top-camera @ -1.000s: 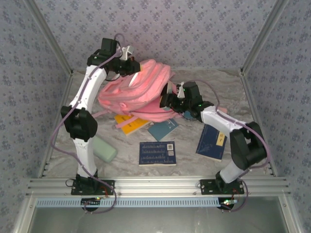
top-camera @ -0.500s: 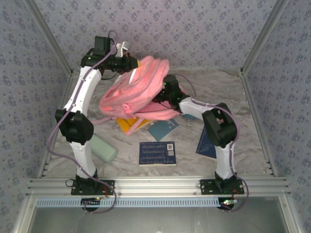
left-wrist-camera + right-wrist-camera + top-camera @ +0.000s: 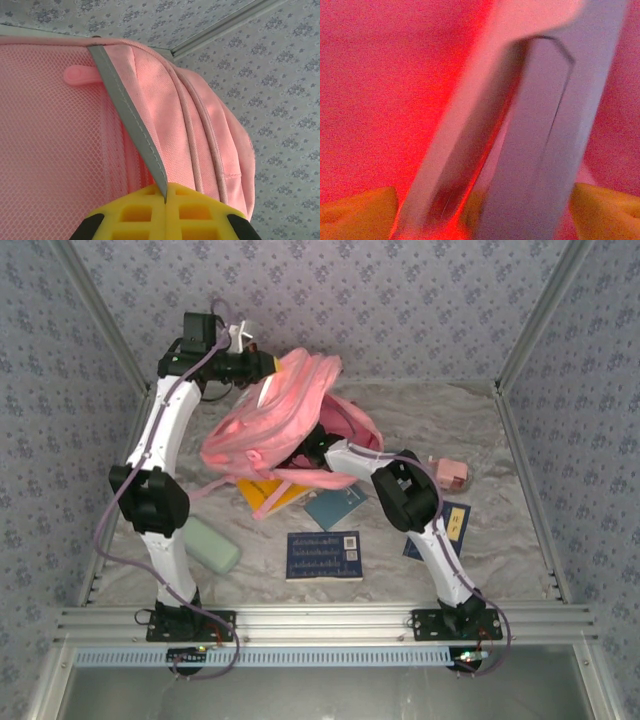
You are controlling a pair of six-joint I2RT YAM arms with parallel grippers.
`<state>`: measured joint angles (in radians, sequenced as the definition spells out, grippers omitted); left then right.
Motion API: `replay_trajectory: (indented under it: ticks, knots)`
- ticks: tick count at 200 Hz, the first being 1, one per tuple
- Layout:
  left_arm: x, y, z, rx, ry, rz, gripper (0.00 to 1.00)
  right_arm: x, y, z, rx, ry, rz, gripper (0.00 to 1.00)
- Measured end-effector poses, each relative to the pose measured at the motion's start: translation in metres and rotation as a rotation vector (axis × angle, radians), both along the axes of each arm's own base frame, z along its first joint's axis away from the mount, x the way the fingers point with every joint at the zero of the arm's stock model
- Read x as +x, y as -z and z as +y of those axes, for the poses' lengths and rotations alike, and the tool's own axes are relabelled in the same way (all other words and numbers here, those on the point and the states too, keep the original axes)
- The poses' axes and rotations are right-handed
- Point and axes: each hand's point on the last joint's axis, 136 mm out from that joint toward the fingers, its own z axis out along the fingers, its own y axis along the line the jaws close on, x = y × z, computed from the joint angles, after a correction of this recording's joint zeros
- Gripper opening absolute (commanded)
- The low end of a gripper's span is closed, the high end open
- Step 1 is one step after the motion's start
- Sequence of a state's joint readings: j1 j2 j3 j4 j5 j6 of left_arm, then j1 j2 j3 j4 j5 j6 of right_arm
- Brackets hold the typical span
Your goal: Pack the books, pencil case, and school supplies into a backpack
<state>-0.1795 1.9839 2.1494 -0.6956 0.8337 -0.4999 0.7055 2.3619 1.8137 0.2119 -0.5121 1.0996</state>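
Over by the counter's left edge, near the front corner, lies the mint pencil case. Above it the left tool is clamped tight on a grey strap of the pink backpack, whose top hangs raised toward the far-left corner. A yellow-orange book pokes out beneath it, beside a teal book and a navy book. Inside the backpack, the right tool stands wide open around a blurred grey-blue flat piece. Toward the right edge lie a second navy book and a pink box.
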Motion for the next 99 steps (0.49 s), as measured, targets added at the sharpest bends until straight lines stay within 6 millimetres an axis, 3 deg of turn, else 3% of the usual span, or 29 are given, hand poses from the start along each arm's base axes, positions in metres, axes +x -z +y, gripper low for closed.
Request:
replay_trajectory:
  ticks: [42, 68, 99]
  knots:
    - [0.011, 0.002, 0.027, -0.03, -0.049, 0.02, 0.0, -0.007, -0.021, -0.005, -0.019, -0.018, -0.07, 1.0]
    - [0.012, -0.003, 0.041, -0.042, -0.075, 0.016, 0.0, -0.008, -0.032, -0.024, -0.07, 0.003, -0.106, 1.0]
    - [0.007, -0.008, 0.053, -0.044, -0.099, 0.011, 0.0, -0.014, -0.055, -0.06, -0.136, 0.049, -0.165, 1.0]
